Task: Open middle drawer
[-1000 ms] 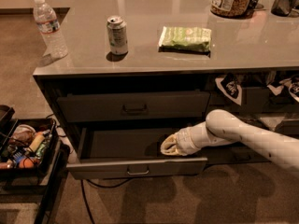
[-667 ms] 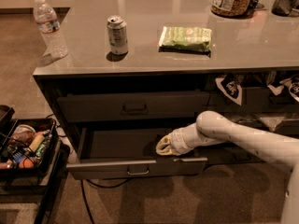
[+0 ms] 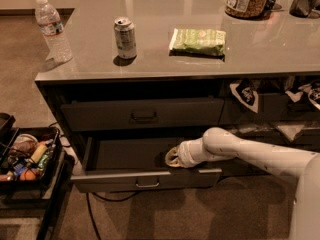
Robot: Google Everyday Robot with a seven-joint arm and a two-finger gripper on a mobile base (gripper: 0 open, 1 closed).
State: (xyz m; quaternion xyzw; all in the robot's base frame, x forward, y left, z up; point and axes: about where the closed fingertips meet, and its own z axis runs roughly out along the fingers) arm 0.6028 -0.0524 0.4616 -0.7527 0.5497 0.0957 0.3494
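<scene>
Arm [image 3: 250, 154] extended left, jaws inside middle drawer [image 3: 115, 180]

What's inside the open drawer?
Only the robot's claw shows inside the middle drawer, over its bare grey floor. The spot under the claw and behind the front wall is hidden.

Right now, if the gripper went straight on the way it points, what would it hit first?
The gripper points down and toward the picture's left, over the inside of the open middle drawer. It would probably meet the drawer's floor first; nothing shows in between, though depth is unclear.
</scene>
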